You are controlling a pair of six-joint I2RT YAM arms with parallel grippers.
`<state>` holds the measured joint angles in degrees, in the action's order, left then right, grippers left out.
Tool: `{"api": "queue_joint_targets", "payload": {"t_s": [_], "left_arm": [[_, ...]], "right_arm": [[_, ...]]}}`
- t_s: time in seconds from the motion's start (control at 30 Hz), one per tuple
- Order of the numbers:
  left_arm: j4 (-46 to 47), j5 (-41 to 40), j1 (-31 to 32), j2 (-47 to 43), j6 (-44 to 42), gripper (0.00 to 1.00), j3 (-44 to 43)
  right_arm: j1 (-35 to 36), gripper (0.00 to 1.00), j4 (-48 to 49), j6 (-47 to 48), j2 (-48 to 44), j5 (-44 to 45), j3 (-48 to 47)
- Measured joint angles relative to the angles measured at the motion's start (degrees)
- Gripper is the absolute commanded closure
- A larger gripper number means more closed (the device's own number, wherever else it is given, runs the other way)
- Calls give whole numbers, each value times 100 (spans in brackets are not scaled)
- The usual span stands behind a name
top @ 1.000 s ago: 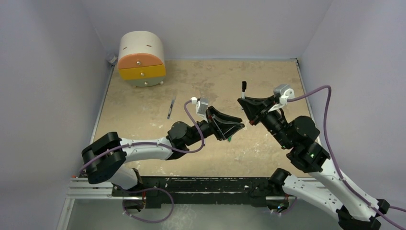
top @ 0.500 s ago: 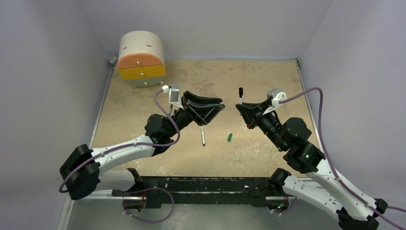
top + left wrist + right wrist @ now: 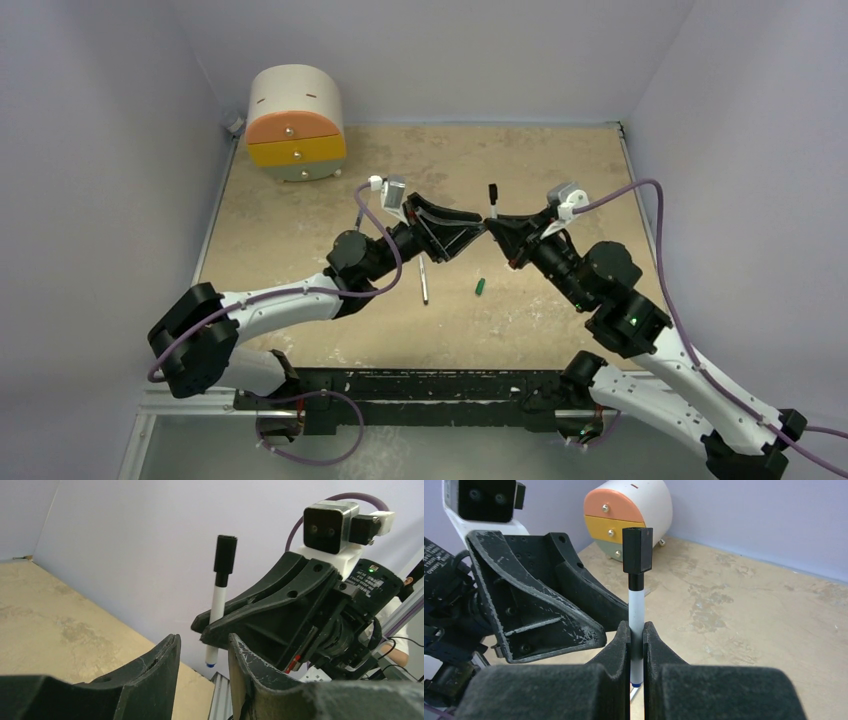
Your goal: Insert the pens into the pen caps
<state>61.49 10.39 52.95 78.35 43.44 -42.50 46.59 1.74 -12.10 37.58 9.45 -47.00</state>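
Across the table [image 3: 560, 160], the left arm [image 3: 290, 300] has swung in from the left over the last half second. That brings the left end effector [image 3: 470, 238], fingers spread with nothing between them, just beside the right end effector [image 3: 636, 632], which has edged leftward and pinches an upright pen [image 3: 636, 605] already wearing the black cap [image 3: 637, 550]. I judge this a handover or a push to seat that cap. A second pen [image 3: 424, 282] lies loose on the table, unmoved, near the green cap [image 3: 480, 287], both awaiting pairing
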Motion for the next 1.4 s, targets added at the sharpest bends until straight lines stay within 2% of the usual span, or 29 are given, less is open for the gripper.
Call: {"api": "queue_joint_targets", "payload": {"t_s": [0.23,0.53,0.6,0.8,0.93,1.0,1.13,1.4], "left_arm": [[221,-2,0,2,50,64,-20],[323,35,-9,72,116,84,-179],[400,79,-13,142,166,82,-221],[531,179,-11,190,254,67,-243],[518,243,-9,223,280,65,-278],[509,284,-9,258,302,71,-308],[487,273,-22,297,341,98,-317],[509,282,-37,319,348,100,-328]], "right_arm": [[2,100,153,-44,179,-166,109],[0,100,271,-149,114,-264,160],[-4,100,271,-153,74,-280,160],[-4,100,275,-188,46,-308,164],[-4,100,315,-212,55,-380,214],[-4,100,317,-232,55,-437,227],[-4,100,332,-258,48,-474,229],[-4,100,330,-297,11,-487,234]]}}
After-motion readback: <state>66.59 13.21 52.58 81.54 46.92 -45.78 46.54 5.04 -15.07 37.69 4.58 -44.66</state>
